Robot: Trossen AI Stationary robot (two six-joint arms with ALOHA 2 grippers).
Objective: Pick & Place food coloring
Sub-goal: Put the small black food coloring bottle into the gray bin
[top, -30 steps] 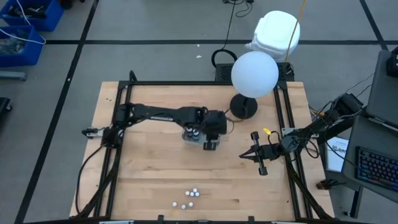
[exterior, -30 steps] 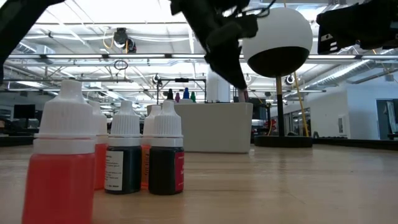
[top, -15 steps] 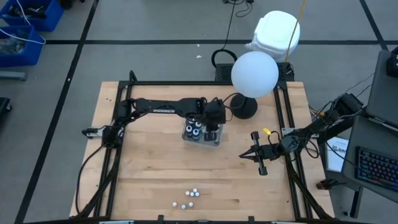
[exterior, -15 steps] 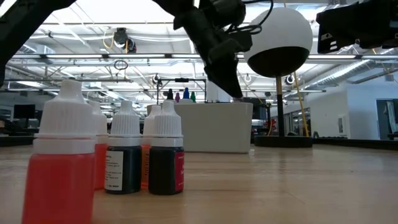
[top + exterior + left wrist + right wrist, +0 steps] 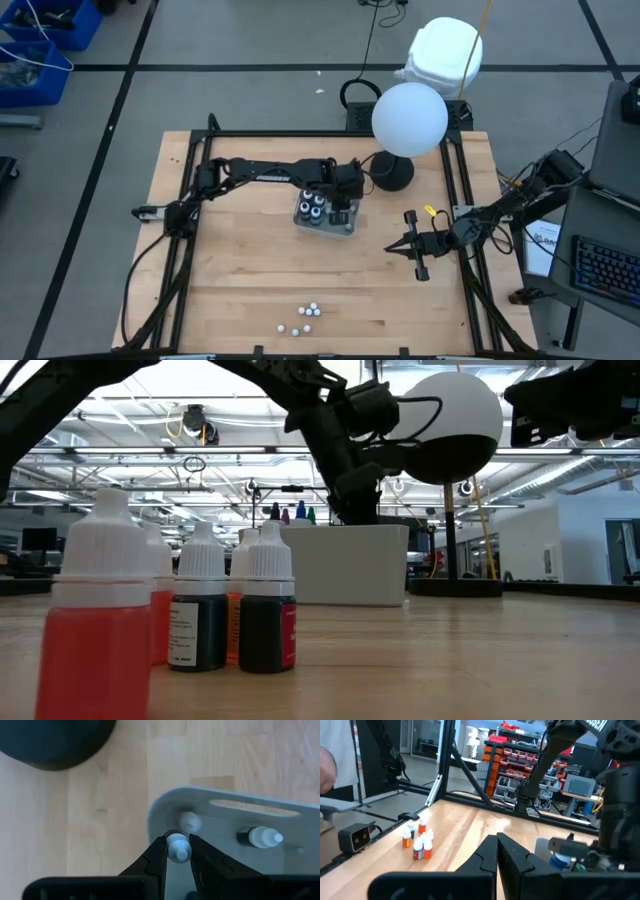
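A shallow grey tray (image 5: 350,226) sits mid-table with several food coloring bottles (image 5: 312,207) standing in it. More small bottles (image 5: 307,314) stand by the table's near edge; in the low view they are white-capped, red and dark (image 5: 200,620). My left gripper (image 5: 342,206) hovers over the tray's far right corner, shut on one small bottle (image 5: 178,848). My right gripper (image 5: 396,250) waits shut to the tray's right, near the table's right side. My left gripper pinches the small bottle at its white cap end (image 5: 178,854) between its two fingers (image 5: 159,860). The fingers slant down from above. The bottle sits just inside the tray's corner wall (image 5: 162,810); whether its base rests on the tray floor I cannot tell.
A lamp with a white globe (image 5: 409,118) and a round black base (image 5: 392,172) stands just beyond the tray's far right corner, close to my left gripper. A black frame (image 5: 455,180) runs along the table's edges. Bare wood lies between the tray and the near bottles.
My left gripper has carried the bottle toward the table's far edge, across the tray, and has sunk lower over the tray's far right corner. It stays shut on the bottle.
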